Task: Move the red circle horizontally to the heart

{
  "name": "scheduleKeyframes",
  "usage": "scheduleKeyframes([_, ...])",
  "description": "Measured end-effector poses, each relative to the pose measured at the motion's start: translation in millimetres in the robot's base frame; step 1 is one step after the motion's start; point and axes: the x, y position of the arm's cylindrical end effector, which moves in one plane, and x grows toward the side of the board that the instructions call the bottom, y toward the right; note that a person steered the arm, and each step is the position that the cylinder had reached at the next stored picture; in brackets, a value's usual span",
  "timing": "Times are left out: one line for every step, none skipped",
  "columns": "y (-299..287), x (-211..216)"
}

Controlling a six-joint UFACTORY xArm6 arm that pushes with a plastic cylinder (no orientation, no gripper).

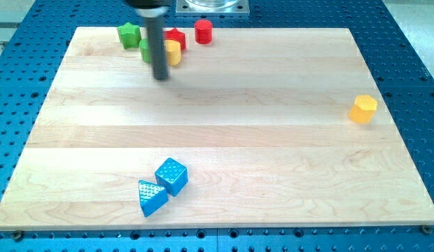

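Note:
The red circle [203, 31] stands near the view's top edge of the wooden board [273, 140]. A yellow heart-like block [174, 52] lies to its lower left, touching a red star-like block [176, 37] above it. The dark rod comes down from the view's top and my tip [161, 77] rests on the board just below and left of the yellow block. The rod hides part of a green block [146, 50]. My tip is well left of and below the red circle.
A green star-like block [129, 34] sits at the top left. A yellow hexagon-like block [363, 109] is at the right edge. A blue cube [171, 175] and a blue triangle [151, 197] touch at the bottom left.

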Motion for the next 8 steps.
scheduleKeyframes([-100, -13])
scheduleKeyframes([-105, -55])
scheduleKeyframes([-75, -63])
scheduleKeyframes([-50, -74])
scheduleKeyframes([-4, -86])
scheduleKeyframes([16, -125])
scheduleKeyframes([18, -141])
scheduleKeyframes([58, -141])
